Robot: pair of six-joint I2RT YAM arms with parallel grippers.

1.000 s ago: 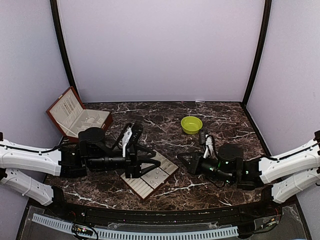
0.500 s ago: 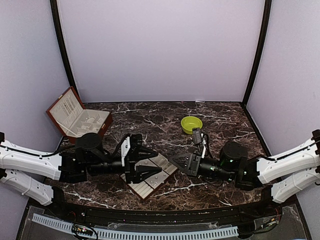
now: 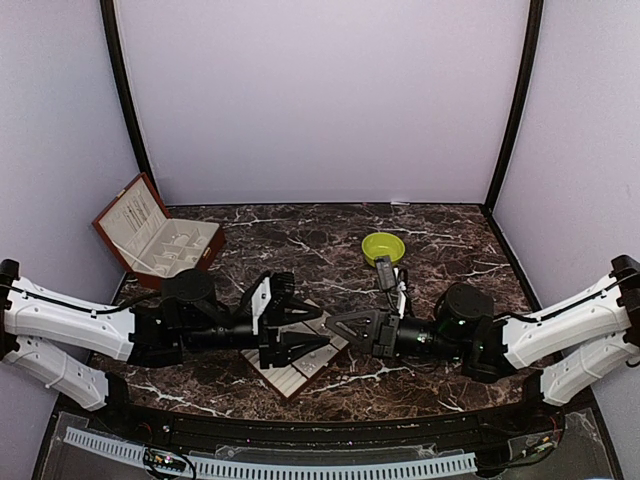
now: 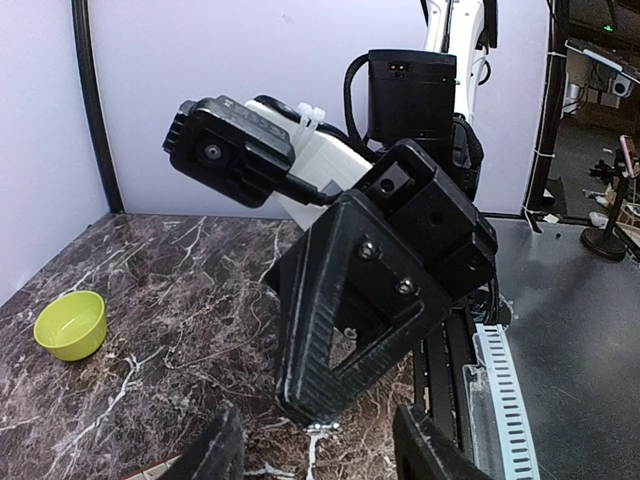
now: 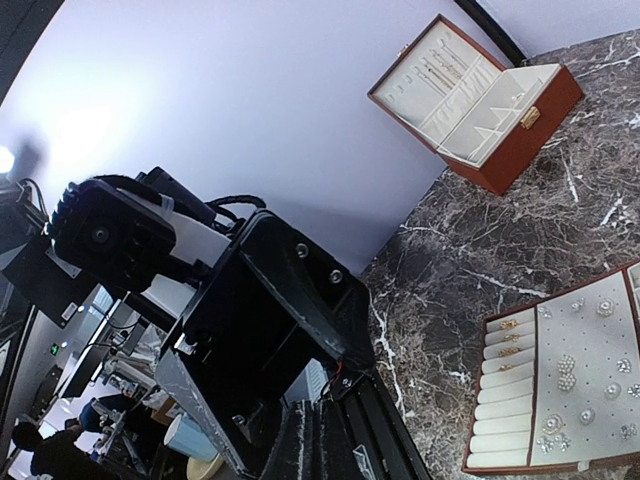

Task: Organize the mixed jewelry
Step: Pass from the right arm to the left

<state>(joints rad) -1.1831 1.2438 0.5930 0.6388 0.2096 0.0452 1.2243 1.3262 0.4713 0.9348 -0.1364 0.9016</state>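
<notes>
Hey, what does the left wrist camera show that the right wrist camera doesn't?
Only the left wrist view shows the green bowl, near its left edge, and the right arm up close. Only the right wrist view shows the open reddish-brown box, the cream tray with small jewelry on it, and the left arm up close. Both share the dark marble table and the pale purple wall.
</notes>
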